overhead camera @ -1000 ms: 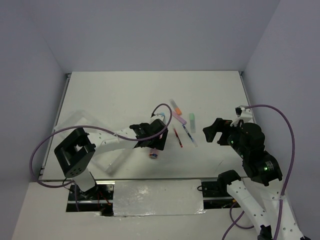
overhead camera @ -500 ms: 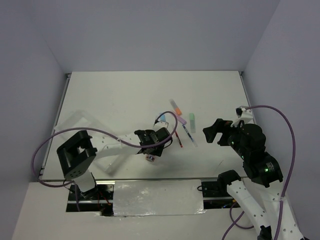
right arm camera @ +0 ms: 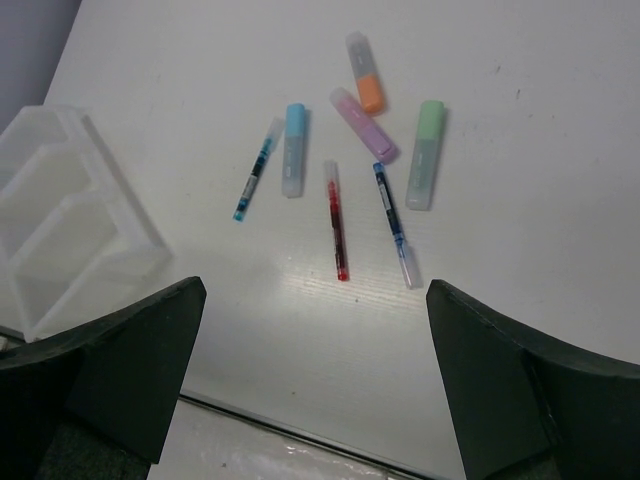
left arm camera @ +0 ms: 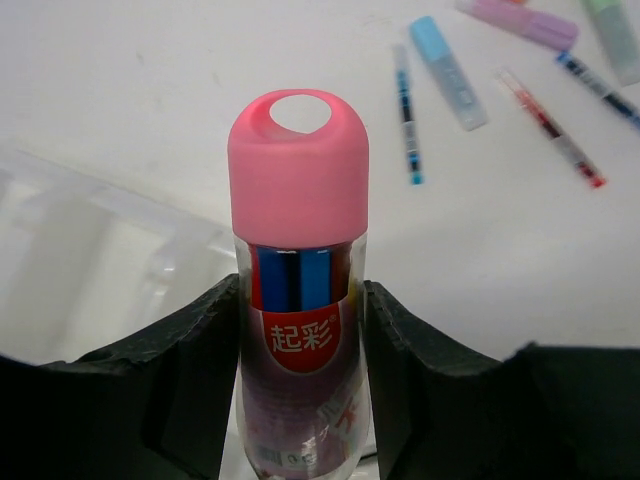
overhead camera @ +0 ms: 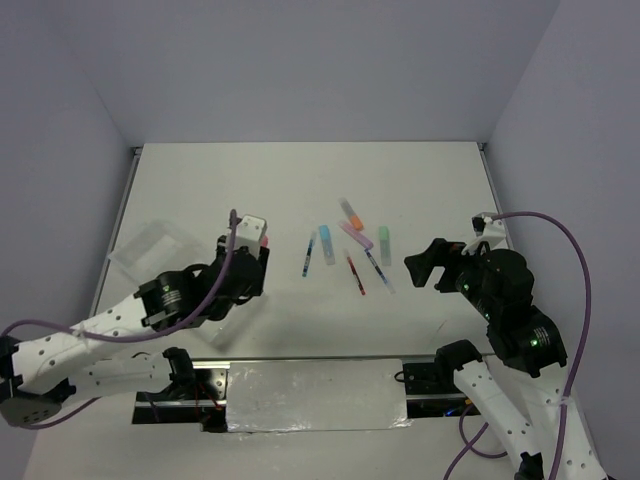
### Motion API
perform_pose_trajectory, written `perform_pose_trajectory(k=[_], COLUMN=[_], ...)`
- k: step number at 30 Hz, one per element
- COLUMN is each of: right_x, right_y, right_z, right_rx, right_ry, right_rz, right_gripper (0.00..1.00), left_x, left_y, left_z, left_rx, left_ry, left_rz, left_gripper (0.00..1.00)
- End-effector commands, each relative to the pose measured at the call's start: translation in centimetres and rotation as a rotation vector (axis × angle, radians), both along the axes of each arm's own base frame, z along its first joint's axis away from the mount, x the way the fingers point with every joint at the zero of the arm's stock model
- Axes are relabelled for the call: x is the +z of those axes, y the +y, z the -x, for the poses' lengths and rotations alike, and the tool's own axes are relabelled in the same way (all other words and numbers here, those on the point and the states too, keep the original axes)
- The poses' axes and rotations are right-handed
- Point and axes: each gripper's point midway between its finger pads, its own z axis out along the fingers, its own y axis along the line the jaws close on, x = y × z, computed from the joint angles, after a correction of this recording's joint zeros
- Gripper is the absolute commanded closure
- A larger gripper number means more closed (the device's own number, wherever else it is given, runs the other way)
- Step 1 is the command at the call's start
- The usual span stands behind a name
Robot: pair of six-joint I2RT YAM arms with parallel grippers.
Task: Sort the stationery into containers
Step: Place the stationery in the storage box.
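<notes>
The left arm reaches high over the desk point(overhead camera: 250, 180) from its base, its end effector point(overhead camera: 248, 262) clamped on the one pink tube point(left arm camera: 298, 250), cap pointing forward, held over the tray's point(overhead camera: 150, 245) edge nearest the pens. The right arm is folded upright, and its end effector point(right arm camera: 312, 295) is spread wide above bare desk, just short of the stationery. Four highlighters lie there: blue point(right arm camera: 294, 150), orange point(right arm camera: 366, 86), purple point(right arm camera: 364, 125) and green point(right arm camera: 425, 155). With them are three thin pens: one blue pen point(right arm camera: 257, 170), a red pen point(right arm camera: 337, 220) and a darker blue pen point(right arm camera: 392, 225). The single clear tray has three compartments.
</notes>
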Motion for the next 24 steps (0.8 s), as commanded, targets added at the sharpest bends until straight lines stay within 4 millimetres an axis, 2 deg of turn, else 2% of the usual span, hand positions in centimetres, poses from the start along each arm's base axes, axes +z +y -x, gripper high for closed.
perform_pose_trajectory(k=[1,3,5,6,7,9,10,14,20,24], right_x=[1.8,1.9,2.0,2.0,2.1,1.9,2.0,2.0,1.9,1.6], right_y=[1.0,1.2,1.5,1.5,1.6,1.9,2.1,2.4,2.3,2.8], right_z=[-0.4,-0.4,-0.4,-0.4,-0.4,-0.4,-0.5,-0.4,-0.6,-0.9], right_rx=[0.046,0.056,0.067,0.070,0.073,0.085,0.091,0.107,0.105,0.123], right_ry=[-0.078,-0.080,-0.082,-0.084,-0.086,-0.084,-0.088,-0.091,-0.095,-0.086], right_rz=[-0.040,-0.045,-0.050,-0.054,-0.059,-0.065,-0.073,-0.083,-0.077,-0.084], right_gripper=[0.00,0.00,0.00,0.00,0.00,0.00,0.00,0.00,0.00,0.00], left_x=[0.5,-0.3,-0.3,-0.3,-0.6,-1.4,-2.7,-5.4,-5.9,-5.6], left_y=[5.0,5.9,7.3,7.5,7.7,8.6,8.4,8.2,8.6,9.1], left_z=[-0.2,-0.4,-0.4,-0.7,-0.9,-1.7,-1.9,-2.4,-2.1,-2.0], left_rx=[0.024,0.013,0.050,0.040,0.044,0.085,0.075,0.087,0.150,0.181], left_ry=[-0.101,-0.123,-0.146,-0.148,-0.140,-0.107,-0.052,0.052,0.094,0.081], left_rz=[-0.121,-0.123,-0.099,-0.087,-0.091,-0.122,-0.158,-0.194,-0.172,-0.158], left_gripper=[1.00,0.98,0.89,0.83,0.81,0.82,0.83,0.87,0.84,0.73])
